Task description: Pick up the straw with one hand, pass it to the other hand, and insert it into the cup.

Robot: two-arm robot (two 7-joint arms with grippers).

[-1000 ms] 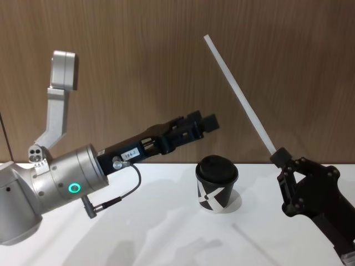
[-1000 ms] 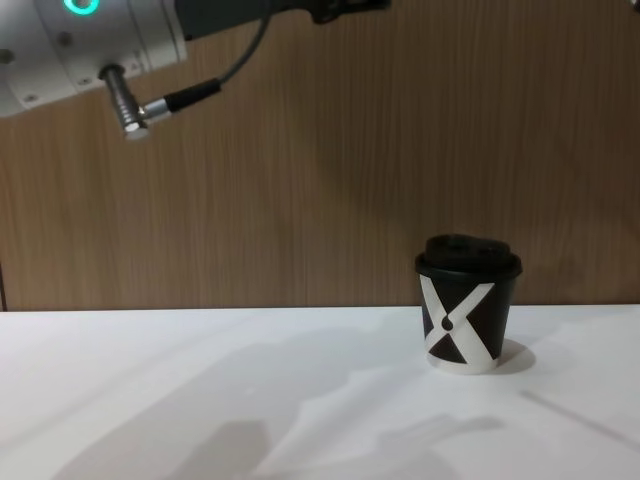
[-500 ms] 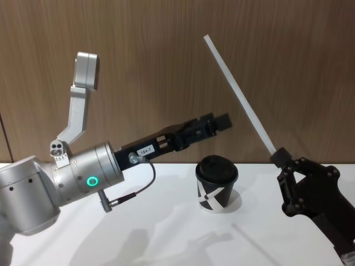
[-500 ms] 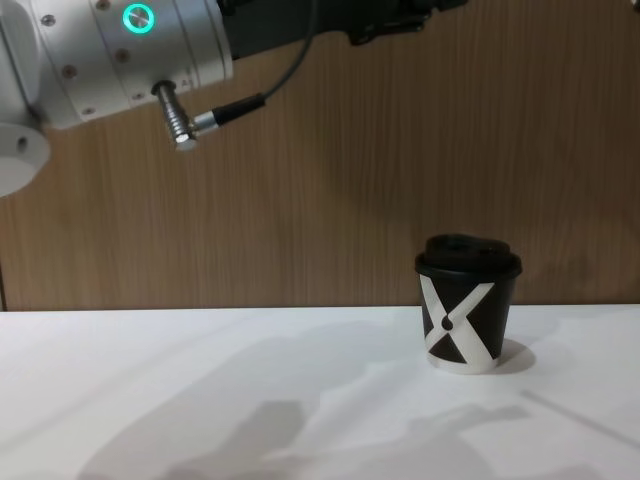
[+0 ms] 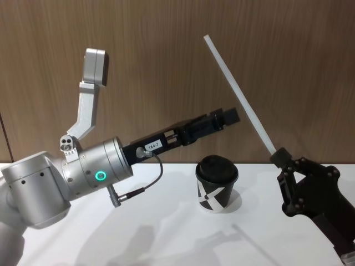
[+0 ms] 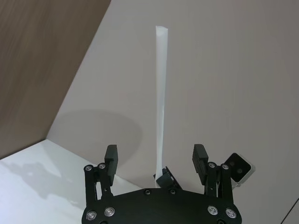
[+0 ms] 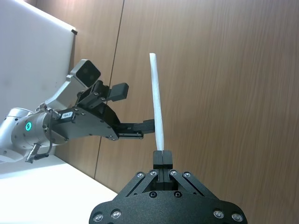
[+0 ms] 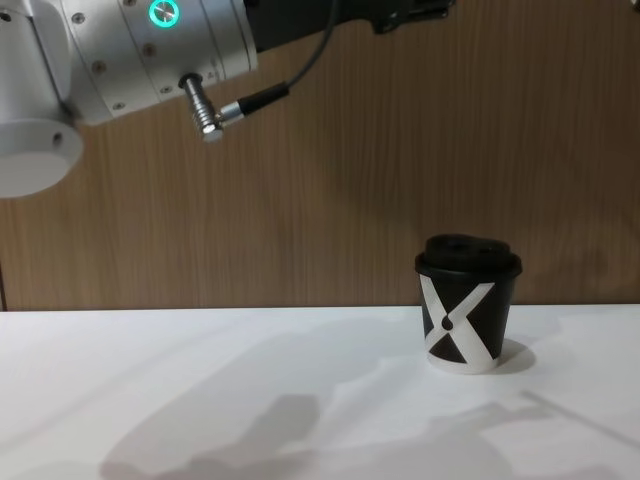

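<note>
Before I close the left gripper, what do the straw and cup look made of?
Straw, clamped in the right gripper with the open left gripper near it: matte white, straight, probably plastic, possibly paper. Cup: matte black printed wall with white base rim, likely paper. Lid: dull black dome, probably moulded plastic.

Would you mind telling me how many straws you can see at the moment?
1. The straw is clamped at its lower end in the right gripper, right of the cup, slanting up to the left. The open left gripper points at it.
</note>
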